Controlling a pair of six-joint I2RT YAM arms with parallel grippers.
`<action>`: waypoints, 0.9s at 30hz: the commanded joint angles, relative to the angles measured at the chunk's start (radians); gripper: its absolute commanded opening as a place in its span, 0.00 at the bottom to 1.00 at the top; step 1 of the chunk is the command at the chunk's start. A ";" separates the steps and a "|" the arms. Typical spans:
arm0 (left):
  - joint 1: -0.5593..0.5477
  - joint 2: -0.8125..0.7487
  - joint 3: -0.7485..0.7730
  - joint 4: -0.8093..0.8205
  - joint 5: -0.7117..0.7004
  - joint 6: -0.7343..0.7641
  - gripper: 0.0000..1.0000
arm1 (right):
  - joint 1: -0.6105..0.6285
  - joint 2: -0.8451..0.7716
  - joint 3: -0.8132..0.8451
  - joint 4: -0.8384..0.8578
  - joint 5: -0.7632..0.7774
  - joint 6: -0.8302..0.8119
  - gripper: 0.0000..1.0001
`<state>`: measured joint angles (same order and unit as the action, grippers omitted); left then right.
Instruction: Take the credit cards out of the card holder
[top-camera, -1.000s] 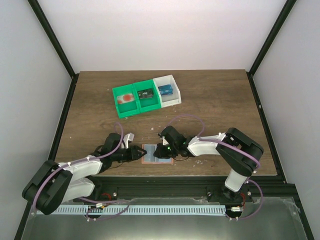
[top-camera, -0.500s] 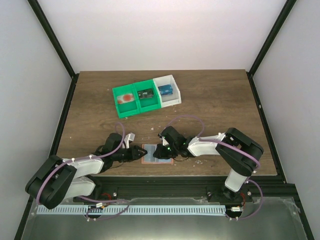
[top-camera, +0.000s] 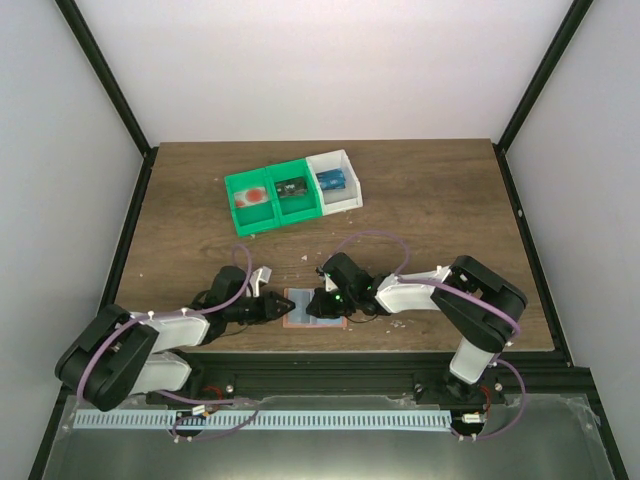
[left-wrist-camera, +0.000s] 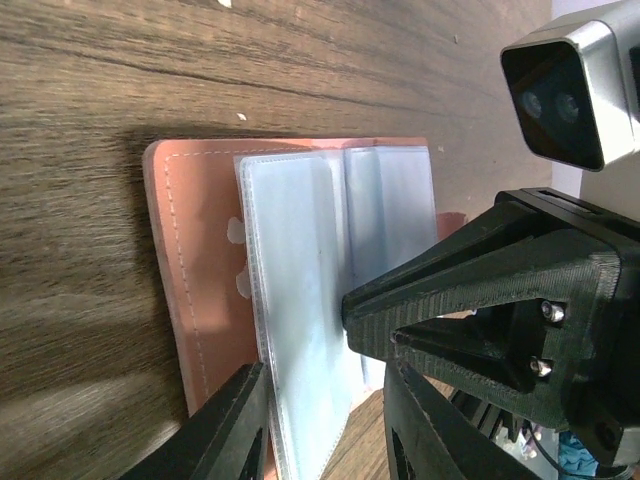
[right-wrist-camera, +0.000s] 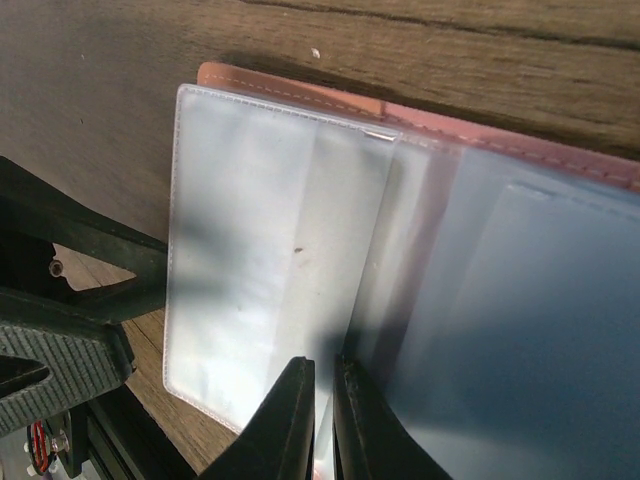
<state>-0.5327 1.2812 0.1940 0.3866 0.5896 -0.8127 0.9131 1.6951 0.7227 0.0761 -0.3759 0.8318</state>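
A dark wood-grain desk (top-camera: 430, 200), flecked with pale specks, is seen enclosed by plain white walls (top-camera: 300, 60) and black frame posts (top-camera: 110, 90). The salmon-pink card holder (top-camera: 303, 305) is laid open close to the desk's near edge, its clear sleeves (right-wrist-camera: 270, 260) fanned upward, and is flanked by both arms. The left claw (left-wrist-camera: 325, 365) is partly open at the holder's left edge, with one sleeve's edge lying between its fingers and nothing gripped. The right claw (right-wrist-camera: 320, 365) is drawn almost together, a sliver of clear sleeve being pinched between its tips. Farther back, a green bin (top-camera: 243, 222) and a white bin (top-camera: 345, 203) are set side by side; a dark card (top-camera: 291, 187) is seen in the green bin's right compartment and a blue card (top-camera: 331, 180) in the white one. Bare wood is left between the holder and the bins, and out to the right edge.
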 joint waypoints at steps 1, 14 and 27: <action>-0.002 0.002 -0.008 0.058 0.037 -0.013 0.34 | 0.018 0.013 -0.018 -0.033 -0.006 0.009 0.08; -0.002 -0.029 0.004 0.032 0.059 -0.012 0.29 | 0.018 0.031 -0.006 -0.025 -0.022 0.011 0.08; -0.003 -0.113 0.031 -0.057 0.040 0.002 0.36 | 0.018 0.032 -0.008 -0.022 -0.024 0.014 0.08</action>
<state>-0.5331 1.1805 0.2047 0.3515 0.6296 -0.8303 0.9131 1.6970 0.7227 0.0792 -0.3855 0.8360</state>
